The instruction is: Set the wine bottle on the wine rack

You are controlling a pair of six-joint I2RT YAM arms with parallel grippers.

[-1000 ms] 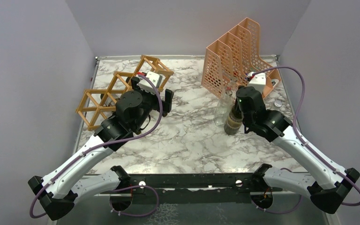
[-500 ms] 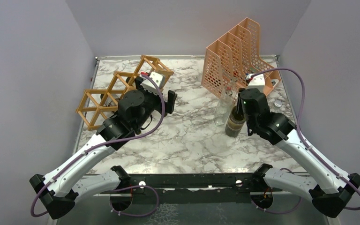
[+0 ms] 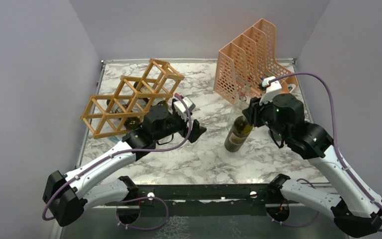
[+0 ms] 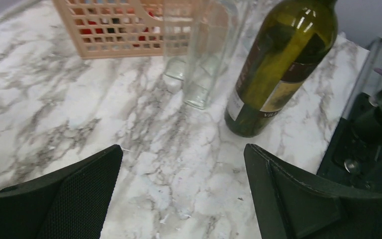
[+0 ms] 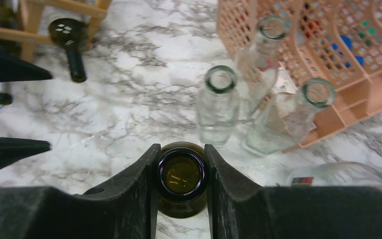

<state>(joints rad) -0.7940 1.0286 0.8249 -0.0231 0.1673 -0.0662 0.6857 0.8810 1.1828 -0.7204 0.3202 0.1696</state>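
Observation:
The wine bottle (image 3: 238, 134) is dark green with a cream label and leans with its neck toward the right. My right gripper (image 3: 252, 115) is shut on the neck. In the right wrist view both fingers press the bottle (image 5: 181, 175) just below its open mouth, where the gripper (image 5: 181, 152) sits. The wooden wine rack (image 3: 129, 97) stands at the back left, and its corner (image 5: 30, 20) shows in the right wrist view. My left gripper (image 3: 193, 127) hangs open between rack and bottle. Its jaws (image 4: 181, 194) are wide apart over bare marble, with the bottle (image 4: 278, 64) ahead of them.
Three clear glass bottles (image 5: 219, 107) (image 5: 263, 64) (image 5: 298, 119) stand just behind the wine bottle. The peach mesh file holder (image 3: 251, 55) is behind them at the back right. A dark bottle (image 5: 69, 45) lies in the rack. Grey walls enclose the marble table (image 3: 199, 159).
My right gripper has closed on the bottle's neck and drawn the bottle left, tilting it. My left arm has swung from the rack toward the table's middle, still open.

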